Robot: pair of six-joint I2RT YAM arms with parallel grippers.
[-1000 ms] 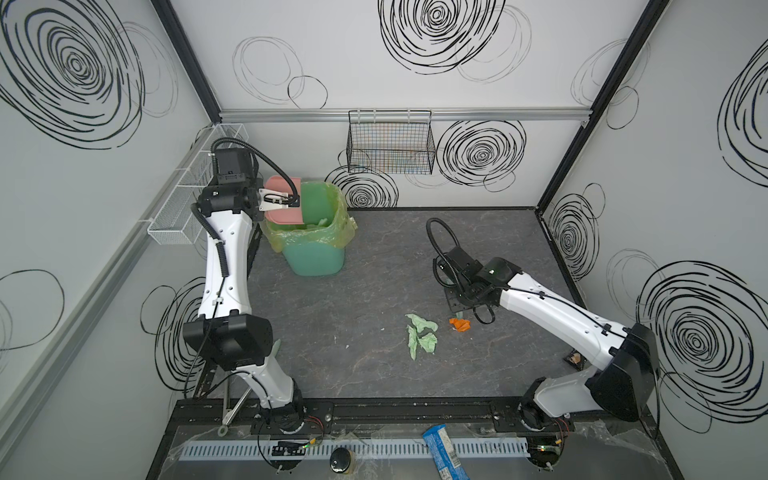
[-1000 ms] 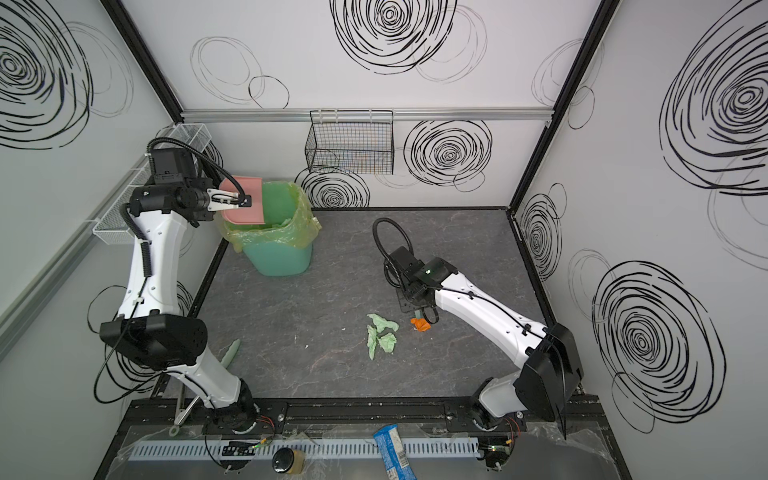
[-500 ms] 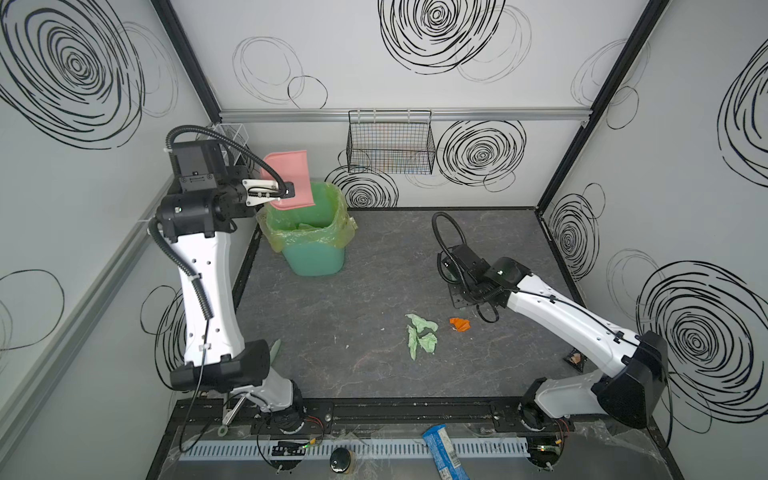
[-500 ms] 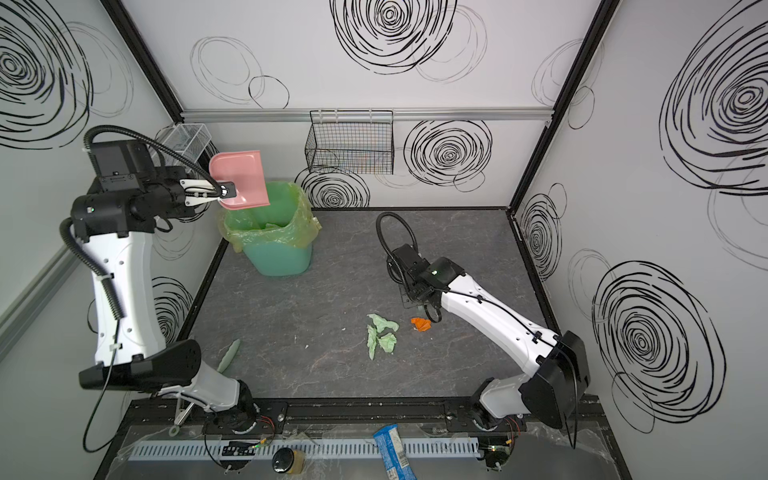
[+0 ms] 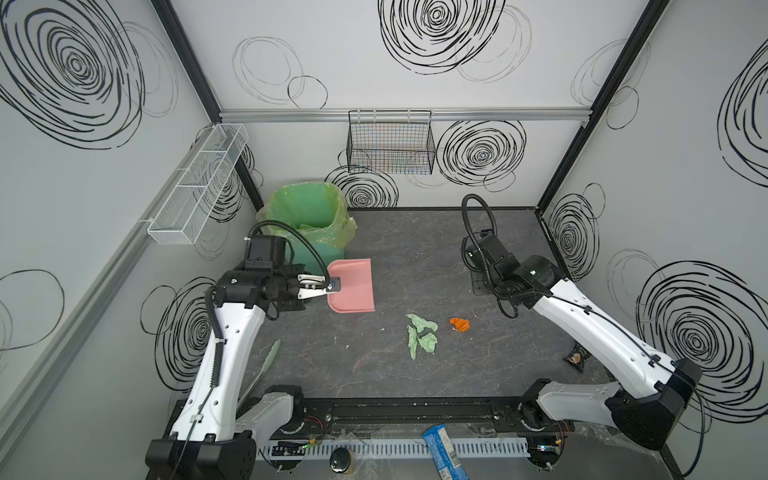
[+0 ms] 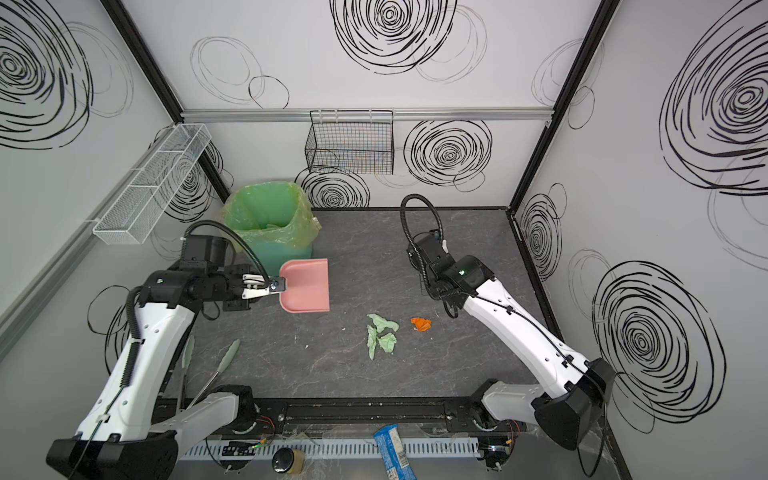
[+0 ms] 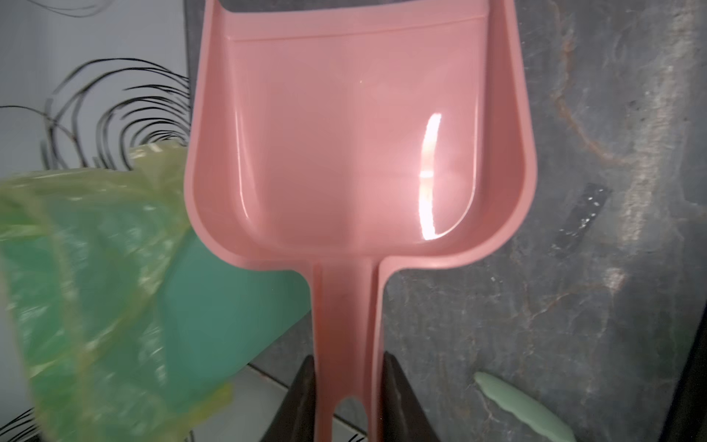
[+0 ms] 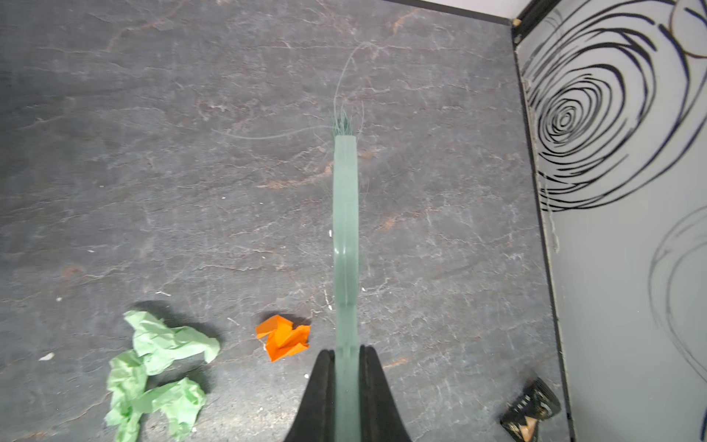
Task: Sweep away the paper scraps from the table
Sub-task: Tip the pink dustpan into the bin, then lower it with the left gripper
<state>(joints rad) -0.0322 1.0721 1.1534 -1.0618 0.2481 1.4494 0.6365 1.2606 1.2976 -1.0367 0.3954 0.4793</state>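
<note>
Three pale green paper scraps (image 5: pixel 422 336) (image 6: pixel 381 337) (image 8: pixel 160 367) lie clumped mid-table, with one orange scrap (image 5: pixel 459 324) (image 6: pixel 421 323) (image 8: pixel 284 336) just right of them. My left gripper (image 5: pixel 331 286) (image 6: pixel 277 286) (image 7: pixel 348 359) is shut on the handle of the empty pink dustpan (image 5: pixel 353 286) (image 6: pixel 307 286) (image 7: pixel 355 145), held level in front of the bin, left of the scraps. My right gripper (image 8: pixel 346 350) is shut on the teal brush (image 8: pixel 345 229), behind and right of the orange scrap; in both top views its wrist hides it. The table (image 5: pixel 415 245) is dark grey.
A green bin lined with a bag (image 5: pixel 309 220) (image 6: pixel 270 216) (image 7: pixel 95 287) stands at the back left. Pale green tongs (image 5: pixel 270 353) (image 6: pixel 228 353) (image 7: pixel 524 405) lie near the left arm's base. A small dark packet (image 5: pixel 575 357) (image 8: pixel 530 413) lies by the right wall. A wire basket (image 5: pixel 390 145) hangs on the back wall.
The left arm swung the dustpan from above the bin, up, then down and forward to well above the table in front of the bin. The right arm drew back a little from the orange scrap.
</note>
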